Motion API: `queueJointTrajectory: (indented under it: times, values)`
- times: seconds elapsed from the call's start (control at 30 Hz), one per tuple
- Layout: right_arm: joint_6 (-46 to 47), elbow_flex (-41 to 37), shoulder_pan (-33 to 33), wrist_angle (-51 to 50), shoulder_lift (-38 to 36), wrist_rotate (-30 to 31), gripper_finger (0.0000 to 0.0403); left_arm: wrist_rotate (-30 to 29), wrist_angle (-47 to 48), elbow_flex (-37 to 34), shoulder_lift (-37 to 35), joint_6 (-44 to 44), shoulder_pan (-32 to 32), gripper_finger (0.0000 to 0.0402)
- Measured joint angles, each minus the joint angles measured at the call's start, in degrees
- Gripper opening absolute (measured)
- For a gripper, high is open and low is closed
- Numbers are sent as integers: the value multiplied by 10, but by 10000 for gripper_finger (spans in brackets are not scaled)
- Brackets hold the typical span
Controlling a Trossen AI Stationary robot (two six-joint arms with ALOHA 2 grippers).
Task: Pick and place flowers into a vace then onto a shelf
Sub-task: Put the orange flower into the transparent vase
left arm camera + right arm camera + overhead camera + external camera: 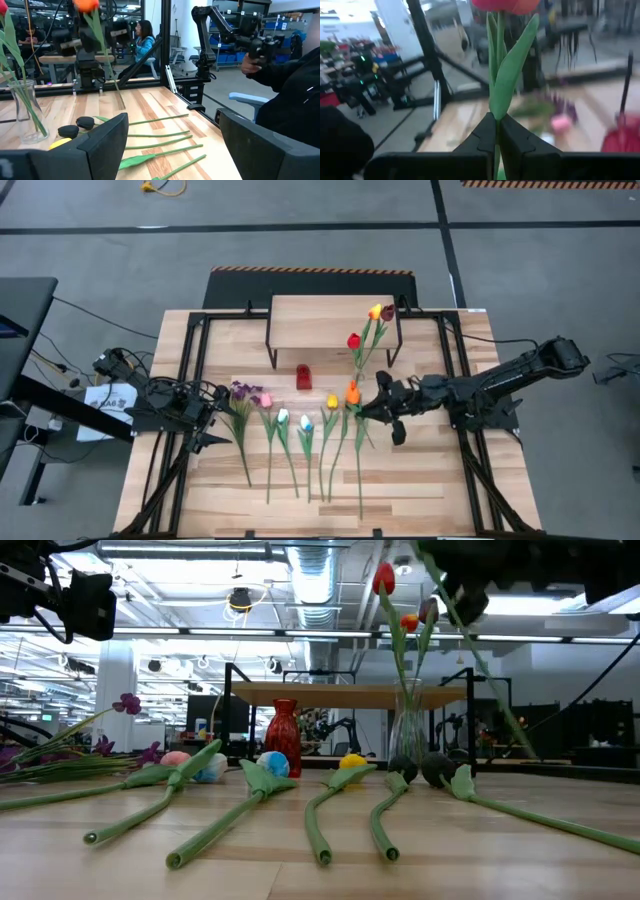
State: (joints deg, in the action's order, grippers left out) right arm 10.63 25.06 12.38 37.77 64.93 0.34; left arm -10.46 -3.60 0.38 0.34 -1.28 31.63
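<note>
While the right end effector [496, 135] stood clamped shut on the green stem of an orange tulip [352, 393], the left end effector [205, 423] waited at the left side of the bench [420, 480], its fingers spread wide with nothing between them. Three flowers already stood in the clear glass vase [408, 735]: a red one [353, 340], a yellow-orange one [375, 311] and a dark maroon one [388, 312]. About six more lay flat on the bench in a row: a purple sprig [240, 390], a pink tulip [265, 400], a white one [283, 417], a pale blue one [306, 423] and a yellow one [332, 402], and, seen from the low camera, at least one dark bloom [436, 769] (an exact count was hard among the crossing stems). Their heads pointed toward the shelf [310, 315] and their long stems ran back toward the near edge. One small red vase [303, 377] sat in front of the shelf, which had a light wood top on thin black legs. The bench was pale planked wood in a black frame, on a grey floor. Beyond it lay a workshop with bright ceiling lights, other robot arms and a seated person [144, 37]. The held tulip hung above the bench just right of the row, its stem slanting steeply from the head downward.
</note>
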Motion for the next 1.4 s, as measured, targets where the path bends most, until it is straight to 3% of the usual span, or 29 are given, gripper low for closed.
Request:
queueJointTrajectory:
  times: [0.2, 0.4, 0.73, 0.93, 1.4]
  values:
    - [-74, 0, 0, 81, 0, 11, 4, 0, 0, 0, 0, 0, 0, 302]
    - [-126, 0, -11, 73, -27, 48, 4, 0, 0, 0, 0, 0, 0, 302]
    - [-127, 0, -68, -37, -175, 47, 4, 0, 0, 0, 0, 0, 0, 302]
    - [-140, 0, -111, -43, -236, 47, 4, 0, 0, 0, 0, 0, 0, 302]
    - [-167, 0, -206, 7, -233, 58, 3, 0, 0, 0, 0, 0, 0, 302]
